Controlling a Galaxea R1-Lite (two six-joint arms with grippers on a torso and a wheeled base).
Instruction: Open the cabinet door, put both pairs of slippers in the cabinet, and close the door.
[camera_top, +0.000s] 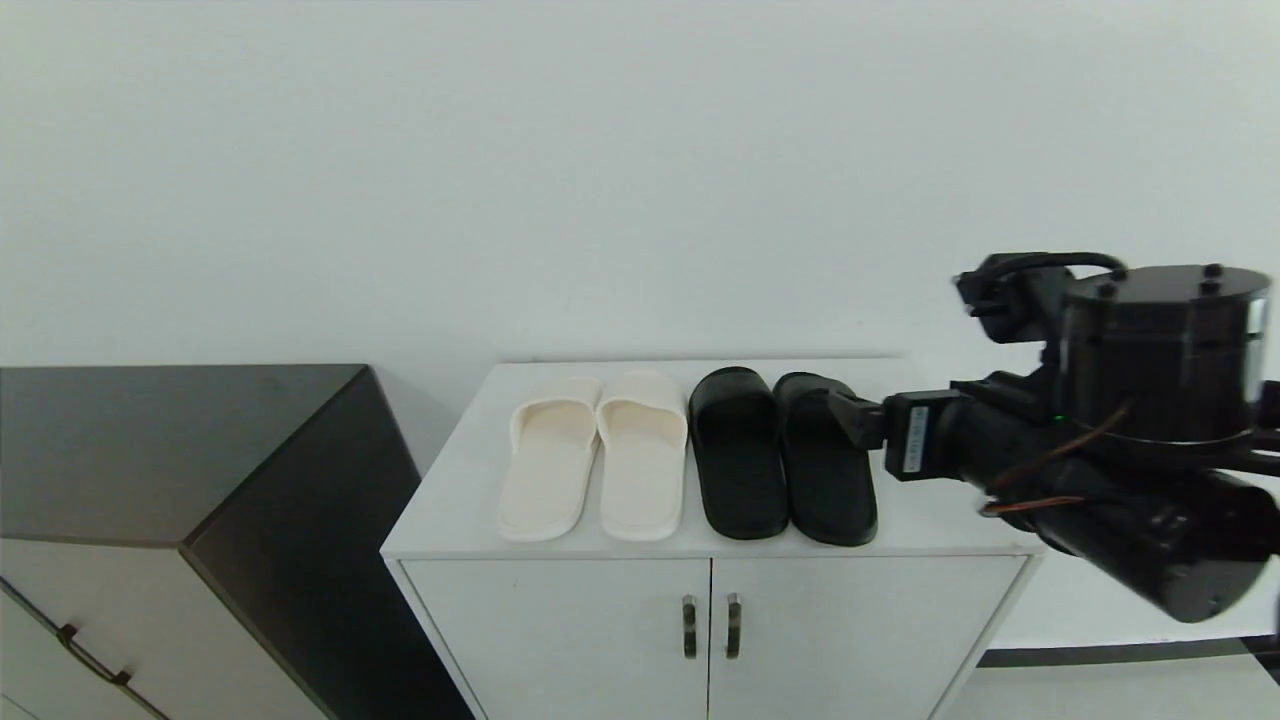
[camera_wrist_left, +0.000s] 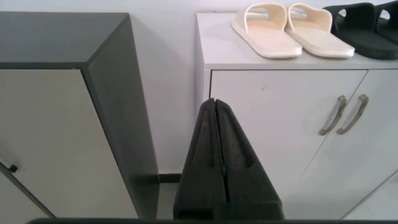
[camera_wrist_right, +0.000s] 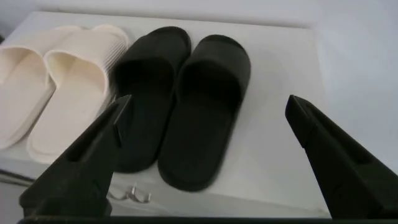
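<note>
The cabinet (camera_top: 860, 620) stood in the lower middle of the head view, a white, flat-fronted box with a smooth matte top. Its two doors were shut, and the slim metal bar handles (camera_top: 690, 625) met at the centre seam. All four slippers sat on its top, heels toward the camera and toes toward the plain white wall (camera_top: 640, 180). The cream slippers (camera_top: 640, 460) lay left of centre and the black slippers (camera_top: 740, 460) right of centre. Each pair touched side to side, and the two pairs sat just beside each other. They looked like moulded foam slides with broad, rounded straps, light and slightly yielding, so they would probably take a pinch across a strap well.

The right gripper (camera_wrist_right: 208, 106) hung at the right of the head view, level with the cabinet top and just beside the outer black slipper. Its dark wedge-shaped fingers were spread wide with nothing between them. That spread seemed set to straddle a slipper, though with the doors unopened nothing could yet go inside.

The left gripper (camera_wrist_left: 215, 109) sat low before the cabinet's near corner, pads pressed together on nothing. It was between the white cabinet and a dark-topped, pale-fronted unit (camera_top: 180, 450) at the lower left, and probably parked there clear of the handles.
</note>
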